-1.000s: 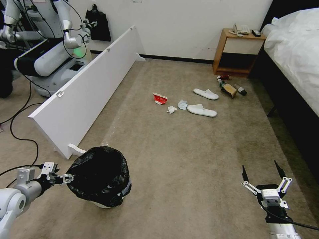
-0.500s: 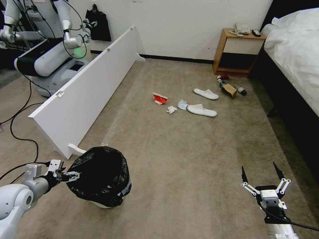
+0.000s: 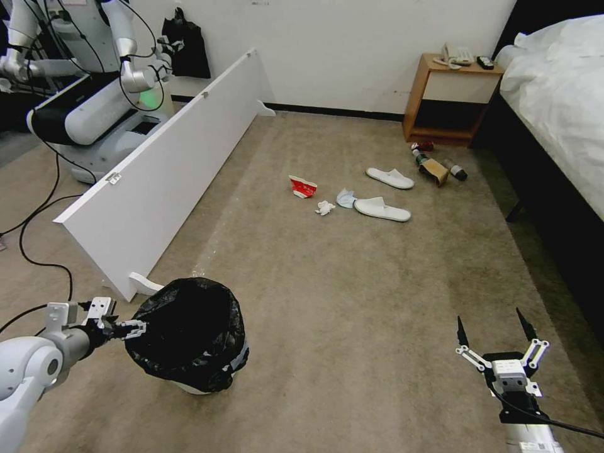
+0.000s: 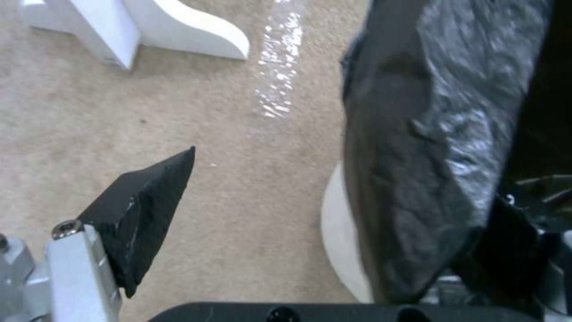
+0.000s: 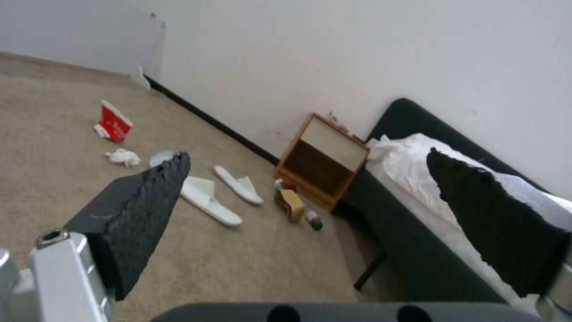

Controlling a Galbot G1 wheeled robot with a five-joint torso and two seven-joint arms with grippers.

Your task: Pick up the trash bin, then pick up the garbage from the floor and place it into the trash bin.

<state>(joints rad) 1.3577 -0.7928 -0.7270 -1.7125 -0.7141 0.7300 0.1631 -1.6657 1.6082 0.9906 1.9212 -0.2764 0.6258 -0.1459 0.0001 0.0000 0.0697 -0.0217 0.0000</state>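
The trash bin (image 3: 189, 336), white with a crinkly black liner, stands on the carpet at the near left. My left gripper (image 3: 137, 327) is open at its left rim. In the left wrist view the left gripper (image 4: 351, 174) has one finger outside the bin's wall (image 4: 342, 232) and the other on the far side of the black bag. My right gripper (image 3: 494, 330) hangs open and empty at the near right. The garbage lies farther off: a red-white carton (image 3: 302, 186), a tissue wad (image 3: 325, 207), two white slippers (image 3: 382, 209), a brown paper bag (image 3: 433, 170) and a bottle (image 3: 455, 170).
A long white board (image 3: 170, 163) stands on edge along the left, close behind the bin. Another robot (image 3: 82, 94) and black cables (image 3: 38, 251) are beyond it. A wooden nightstand (image 3: 450, 97) and a bed (image 3: 560, 94) close off the right side.
My left gripper has edged rightward and slightly down to the bin's rim. The right gripper has sunk a little. The bin and the litter have not moved.
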